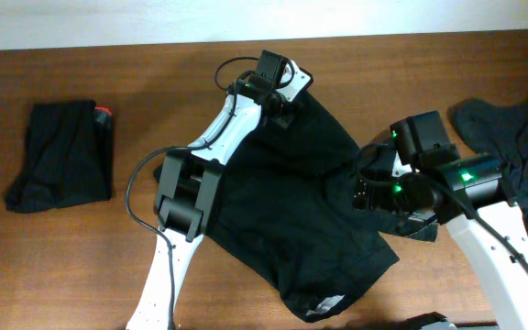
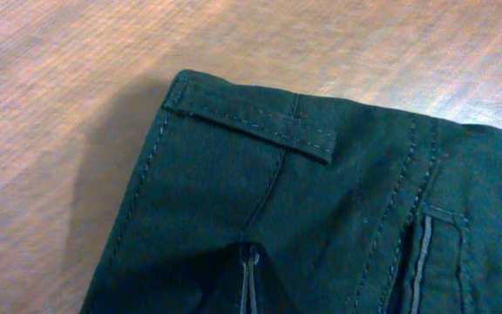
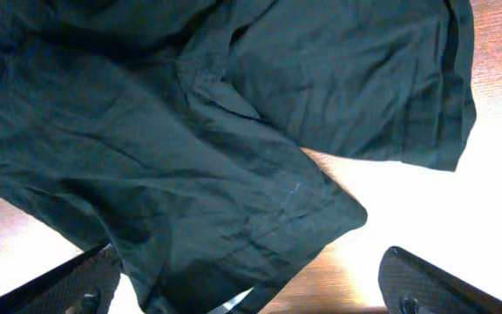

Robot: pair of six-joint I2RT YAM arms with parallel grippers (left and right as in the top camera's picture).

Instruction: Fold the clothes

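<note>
A brown wooden surface (image 1: 62, 266) carries everything, and the black shorts (image 1: 291, 211) lie spread and rumpled at its middle, slanting from the far side down to the near edge. To the right of the shorts, apart from them at the surface's right edge, lies a loose heap of dark clothes (image 1: 521, 137). Well to the left of the shorts lies a folded black garment (image 1: 62, 156). The left gripper (image 1: 285, 103) is at the far end of the shorts, its jaws closed on the fabric, with a seam running into the pinch in the left wrist view. The right gripper (image 3: 251, 296) hangs over the right side of the shorts with its jaws wide apart and holding nothing. A stitched belt loop (image 2: 251, 126) lies flat by the shorts' held corner. A pale strip (image 1: 328, 307) shows at the near end of the shorts. A small red tag (image 1: 104, 113) shows at the folded garment's far corner, on the side facing the shorts.
</note>
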